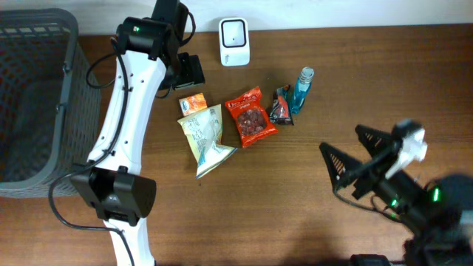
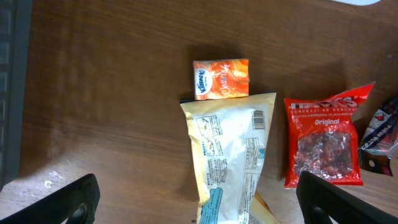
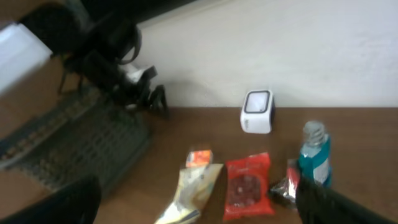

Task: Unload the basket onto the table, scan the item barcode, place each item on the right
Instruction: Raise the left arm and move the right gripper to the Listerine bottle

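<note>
Clear bottle of blue liquid (image 1: 301,90) stands well right of the grey plastic basket (image 1: 37,96); left fingers (image 2: 68,202) and right fingers (image 3: 348,202) spread wide, holding nothing.

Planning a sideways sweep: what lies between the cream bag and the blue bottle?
The red snack bag and a small dark packet, seen overhead between the cream bag and the blue bottle.

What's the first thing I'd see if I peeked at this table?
Probably the bright red snack bag in the middle of the table, lying between a pale yellow bag and a blue bottle. Next, the long white robot arm stretching over the left side beside a grey basket, and the little white scanner at the back edge.
</note>
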